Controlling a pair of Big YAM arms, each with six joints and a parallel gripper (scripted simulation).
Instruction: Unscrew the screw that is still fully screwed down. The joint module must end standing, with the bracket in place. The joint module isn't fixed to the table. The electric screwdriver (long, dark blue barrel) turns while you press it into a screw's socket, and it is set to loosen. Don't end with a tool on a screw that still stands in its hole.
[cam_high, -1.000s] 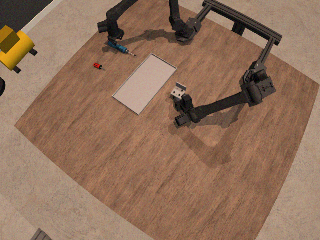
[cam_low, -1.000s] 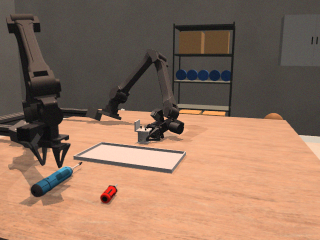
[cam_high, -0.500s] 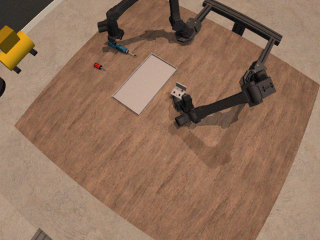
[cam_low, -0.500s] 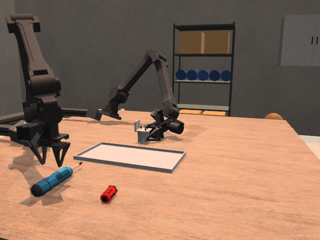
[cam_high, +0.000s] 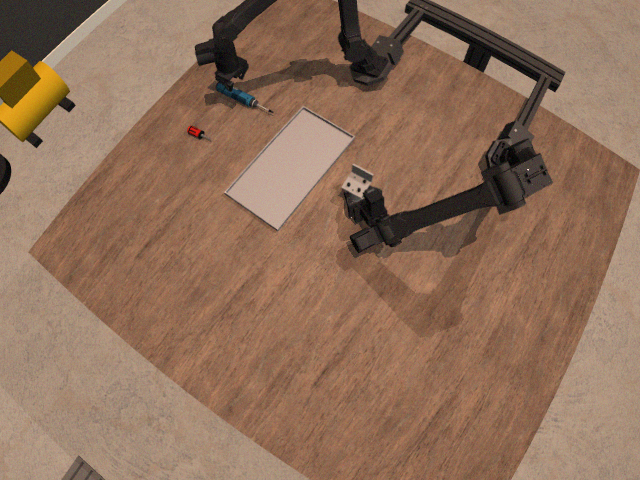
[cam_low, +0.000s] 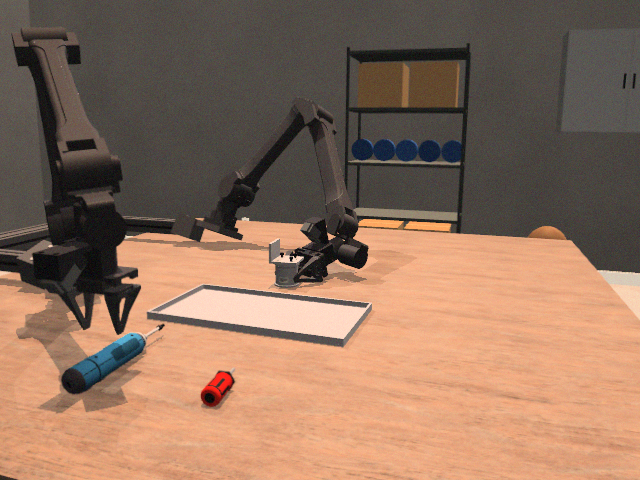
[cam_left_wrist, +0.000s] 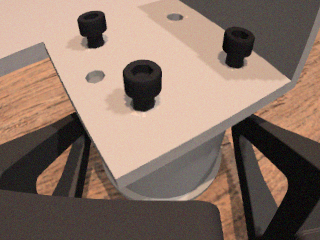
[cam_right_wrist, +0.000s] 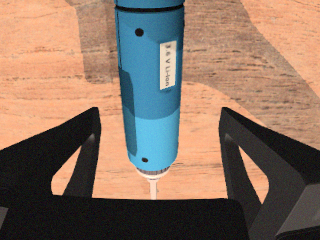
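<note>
The grey joint module stands upright with the pale L-shaped bracket on top. Three black screws stand in the bracket with their heads raised; two open holes show beside them. No head flush with the bracket is seen. My left gripper is open, its fingers on either side of the module below the bracket. The blue electric screwdriver lies on the table. My right gripper is open above it, fingers astride the barrel.
A shallow tray lies between the electric screwdriver and the module. A small red screwdriver lies near the blue one. The black frame stands along the arms' side of the table.
</note>
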